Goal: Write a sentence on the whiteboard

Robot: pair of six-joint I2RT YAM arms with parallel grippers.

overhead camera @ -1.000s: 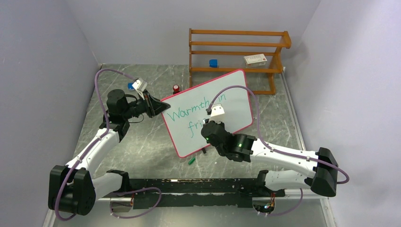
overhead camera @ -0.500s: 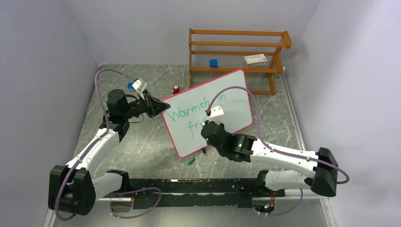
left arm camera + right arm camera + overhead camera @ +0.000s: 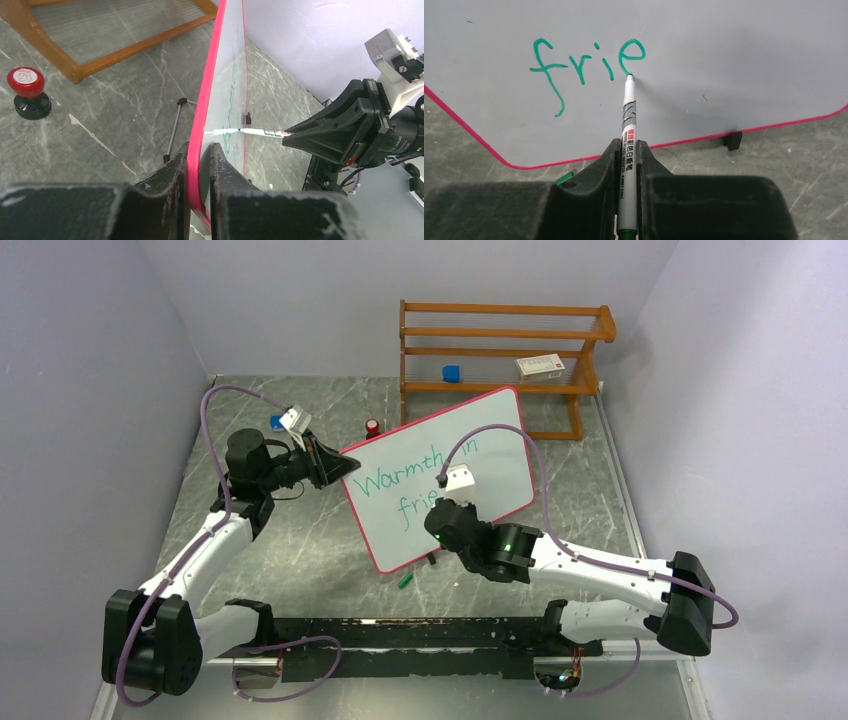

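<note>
1. The whiteboard (image 3: 500, 462) stands on edge on the table (image 3: 300, 540), tilted back, between the 2 end effectors.
2. The left end effector (image 3: 199, 155) is clamped on the board's pink-red frame, with 1 finger on each face.
3. The right end effector (image 3: 628, 147) faces the writing side and is closed on a marker (image 3: 629, 115). The marker tip touches the board at the tail of the "e" in green "frie", below "Warmth in".
4. Blank board extends right of the tip to the frame.
5. A green cap (image 3: 405, 580) lies on the table just below the right end effector. A red stamp (image 3: 28, 92) and a wooden rack (image 3: 500, 350) stand beyond the left end effector.
6. The left arm reaches forward with its elbow bent. The right arm extends low across the table from the right.
</note>
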